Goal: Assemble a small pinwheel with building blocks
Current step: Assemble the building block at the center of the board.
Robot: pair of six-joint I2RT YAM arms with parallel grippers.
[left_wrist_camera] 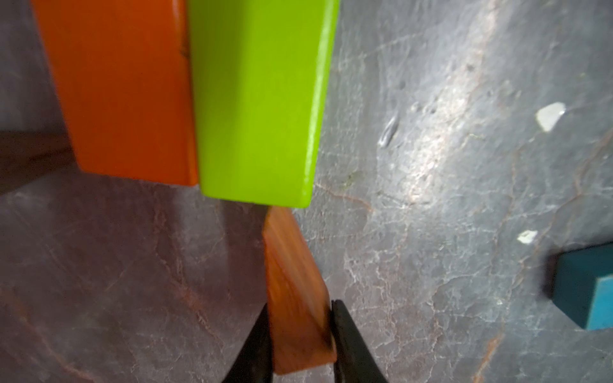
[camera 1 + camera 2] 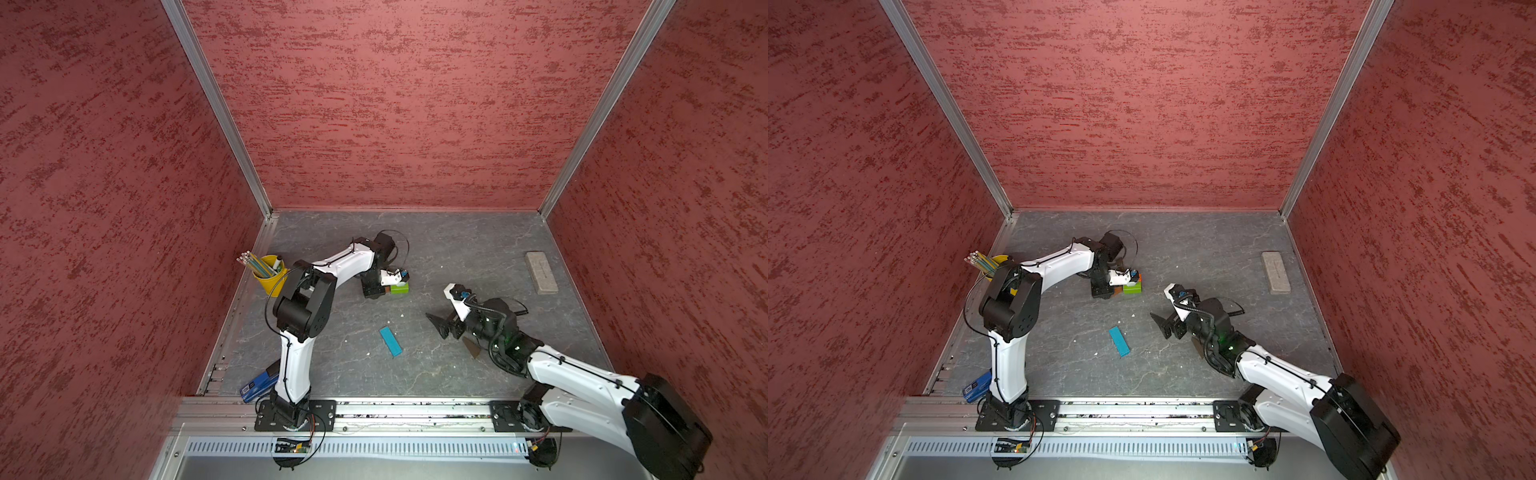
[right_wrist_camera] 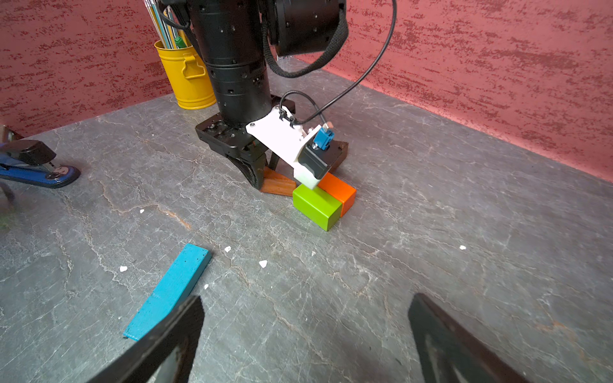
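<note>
Left wrist view: I am opening my left pincer [image 1: 300, 318] to release the orange-brown wedge [image 1: 292, 282], one black finger at each of its side faces. The wedge is resting on the desk [image 1: 464, 165], and its far end is meeting a corner of the lime-green block [image 1: 262, 99]. The lime-green block is lying flat with the orange block [image 1: 122, 93] pressed against its long side. A dark-brown wedge [image 1: 30, 156] is showing at the other side of the orange block, touching it and mostly cut off by the frame edge. One end of the blue bar [image 1: 583, 291] is showing well apart from this group.

Right wrist view: I am holding my right pincer [image 3: 306, 311] with its fingers wide apart and nothing between them, above bare desk. The blue bar is lying flat near one of those fingers; whether they are touching I cannot tell here. In both top views the bar is lying between my two arms, apart from the right pincer. A second dark wedge [image 2: 471, 347] is lying on the desk, partly under my right wrist.

Along the edges, the yellow pencil cup [image 3: 185, 79] is standing in the corner behind my left arm, the blue stapler [image 3: 39, 165] is lying near my left arm's base, and the grey slab [image 2: 541, 273] is lying by the wall on my right side.
</note>
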